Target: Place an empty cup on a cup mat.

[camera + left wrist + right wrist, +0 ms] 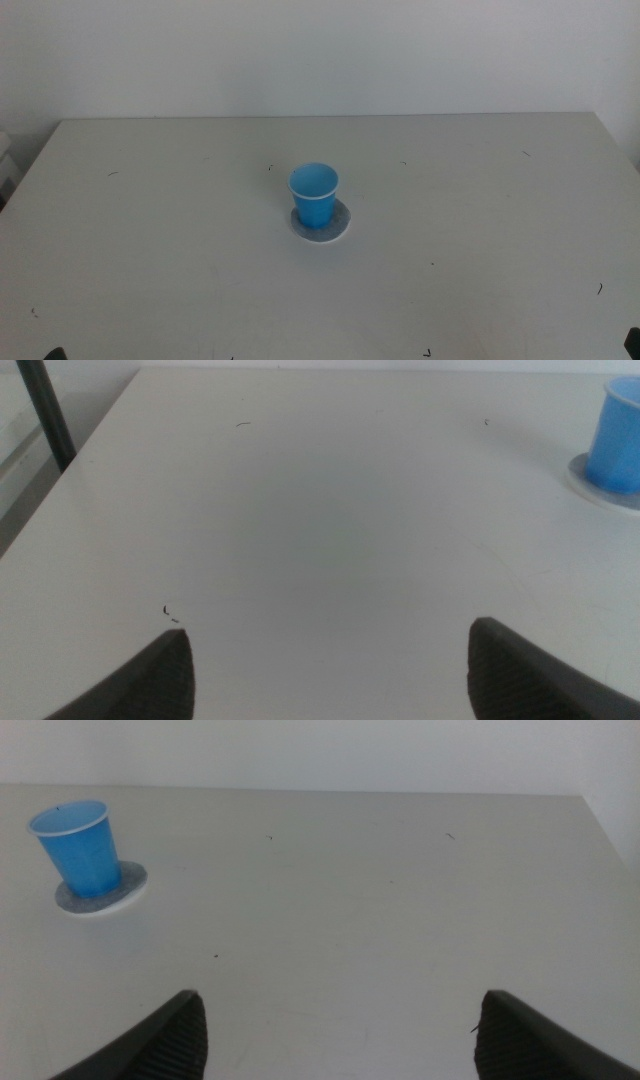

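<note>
The blue cup stands upright and empty on the grey cup mat at the middle of the table. It sits toward the mat's far left side. The cup and the mat's edge show in the left wrist view, and the cup on the mat shows in the right wrist view. My left gripper is open and empty, well apart from the cup. My right gripper is open and empty, also far from it. Both grippers' tips just show at the middle view's bottom corners.
The white table has small dark specks. Its far edge meets a white wall. A dark pole stands beyond the table's edge in the left wrist view.
</note>
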You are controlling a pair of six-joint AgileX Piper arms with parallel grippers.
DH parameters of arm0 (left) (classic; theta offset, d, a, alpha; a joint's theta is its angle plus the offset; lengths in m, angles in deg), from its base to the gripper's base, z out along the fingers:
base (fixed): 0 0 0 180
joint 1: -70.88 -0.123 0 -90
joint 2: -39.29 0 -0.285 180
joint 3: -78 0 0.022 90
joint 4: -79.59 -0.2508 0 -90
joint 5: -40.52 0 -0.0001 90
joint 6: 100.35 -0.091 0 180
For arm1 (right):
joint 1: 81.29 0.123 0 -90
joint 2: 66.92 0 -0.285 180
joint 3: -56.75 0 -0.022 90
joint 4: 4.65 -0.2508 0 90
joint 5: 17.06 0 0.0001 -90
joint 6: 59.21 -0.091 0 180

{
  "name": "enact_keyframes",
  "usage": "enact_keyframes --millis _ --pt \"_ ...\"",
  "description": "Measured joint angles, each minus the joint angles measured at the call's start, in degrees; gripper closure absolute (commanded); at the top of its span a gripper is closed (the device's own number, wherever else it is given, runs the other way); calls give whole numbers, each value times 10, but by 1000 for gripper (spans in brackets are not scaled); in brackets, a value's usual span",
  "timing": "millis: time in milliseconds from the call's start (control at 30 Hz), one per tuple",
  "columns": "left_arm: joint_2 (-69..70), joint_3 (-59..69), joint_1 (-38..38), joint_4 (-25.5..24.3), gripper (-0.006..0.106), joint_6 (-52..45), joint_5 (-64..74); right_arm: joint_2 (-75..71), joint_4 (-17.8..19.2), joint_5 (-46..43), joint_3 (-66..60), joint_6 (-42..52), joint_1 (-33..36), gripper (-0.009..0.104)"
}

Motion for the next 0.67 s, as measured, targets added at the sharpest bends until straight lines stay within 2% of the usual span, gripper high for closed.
enact_keyframes --millis 267,667 --pt "0 0 0 0 -5 0 0 -51 0 -5 -43 0 0 1" --pt "0 0 0 0 -5 0 0 -51 -30 -1 -65 0 0 1"
